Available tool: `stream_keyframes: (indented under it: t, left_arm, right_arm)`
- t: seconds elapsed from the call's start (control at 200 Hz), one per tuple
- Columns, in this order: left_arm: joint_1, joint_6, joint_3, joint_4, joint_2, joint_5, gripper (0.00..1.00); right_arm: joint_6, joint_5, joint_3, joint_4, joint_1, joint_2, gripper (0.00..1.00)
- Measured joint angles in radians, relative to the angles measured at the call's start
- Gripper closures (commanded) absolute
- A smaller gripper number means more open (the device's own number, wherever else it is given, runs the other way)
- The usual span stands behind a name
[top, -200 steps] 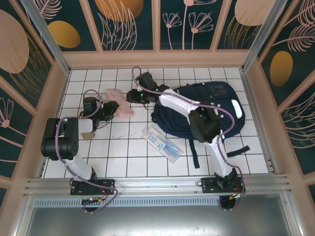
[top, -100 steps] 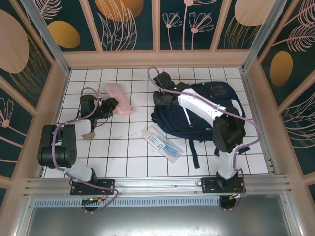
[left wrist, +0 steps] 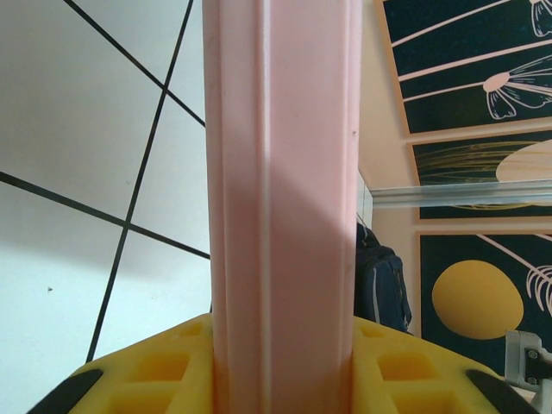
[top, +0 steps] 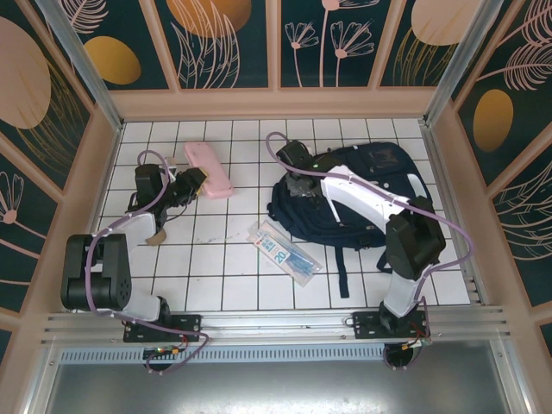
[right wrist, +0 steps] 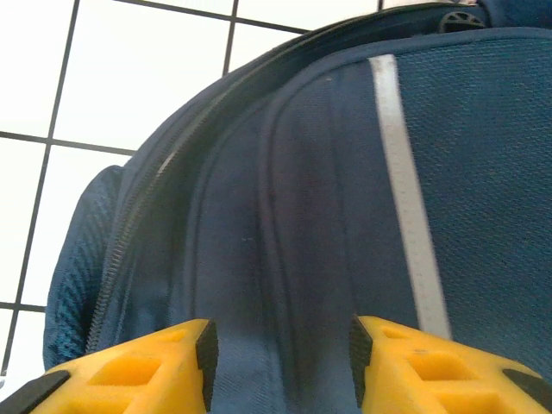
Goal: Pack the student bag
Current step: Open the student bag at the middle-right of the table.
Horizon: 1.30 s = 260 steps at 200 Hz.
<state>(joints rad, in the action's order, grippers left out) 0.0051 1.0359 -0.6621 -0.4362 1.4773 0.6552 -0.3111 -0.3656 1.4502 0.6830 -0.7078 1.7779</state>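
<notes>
The student bag, dark navy with a white stripe, lies at the right of the tiled table. My right gripper stands open right above the bag's left end. In the right wrist view its yellow fingers straddle a fold of navy fabric beside the zipper without pinching it. At the back left, my left gripper is shut on the left side of a long pink case. The case rises between the yellow fingers, and the bag shows far behind.
A flat clear packet with blue and white print lies on the tiles in front of the bag. A small brown item rests by the left arm. Black straps trail toward the near edge. Wooden walls enclose the table.
My right gripper has swung right, from beside the pink case to over the bag's left end. The left gripper has risen slightly with the pink case.
</notes>
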Motion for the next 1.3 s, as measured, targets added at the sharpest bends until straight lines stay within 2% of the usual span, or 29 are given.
stream_keyframes:
  t: [0.33, 0.455, 0.735, 0.951, 1.071, 1.191, 1.301]
  left_arm:
    - [-0.004, 0.002, 0.002, 0.003, -0.02, 0.01, 0.68]
    - [-0.014, 0.006, 0.005, 0.003, -0.02, 0.011, 0.68]
    - [-0.051, 0.016, 0.006, 0.003, -0.031, 0.014, 0.68]
    - [-0.068, 0.019, 0.015, 0.002, -0.044, 0.013, 0.68]
    - [-0.076, 0.023, 0.019, 0.002, -0.045, 0.013, 0.68]
    - [-0.09, 0.027, 0.021, 0.003, -0.053, 0.013, 0.68]
    - [-0.111, 0.039, 0.021, 0.002, -0.06, 0.009, 0.68]
  right_arm:
    - [0.018, 0.048, -0.076, -0.014, 0.061, -0.021, 0.58]
    - [0.027, 0.066, -0.085, -0.027, 0.063, -0.016, 0.63]
    - [0.037, 0.068, -0.074, -0.029, 0.045, -0.004, 0.55]
    - [0.036, 0.072, -0.049, -0.028, 0.009, -0.004, 0.57]
    - [0.036, 0.071, -0.058, -0.031, 0.009, -0.003, 0.63]
    - [0.032, 0.067, -0.09, -0.032, 0.018, 0.0, 0.75]
    - [0.044, 0.068, -0.103, -0.042, 0.026, 0.003, 0.99]
